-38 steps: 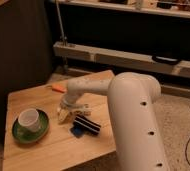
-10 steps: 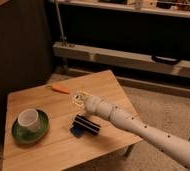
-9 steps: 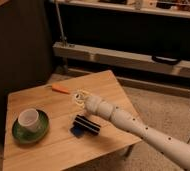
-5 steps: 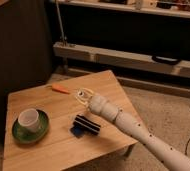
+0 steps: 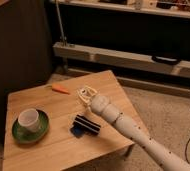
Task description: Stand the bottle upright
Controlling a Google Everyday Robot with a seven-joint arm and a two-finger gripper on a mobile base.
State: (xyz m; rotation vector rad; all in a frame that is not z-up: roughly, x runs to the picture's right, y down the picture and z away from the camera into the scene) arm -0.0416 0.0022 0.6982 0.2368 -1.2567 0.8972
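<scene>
readable text: none | white cup (image 5: 28,119), near the worktop's (image 5: 48,147) left edge: no lettering legible | black striped block (image 5: 86,125), toward the front edge: stripes only, no characters | gripper (image 5: 86,94), over the worktop's middle, toward the far right corner: no marking legible

The wooden table (image 5: 48,150) carries a green saucer (image 5: 19,135), black striped block (image 5: 86,125) and orange piece (image 5: 61,89), the tool (image 5: 87,93) above it

low wooden table (image 5: 45,149) on speckled carpet (image 5: 160,105), dark wall (image 5: 18,45), long pale shelf (image 5: 113,56) behind.
</scene>
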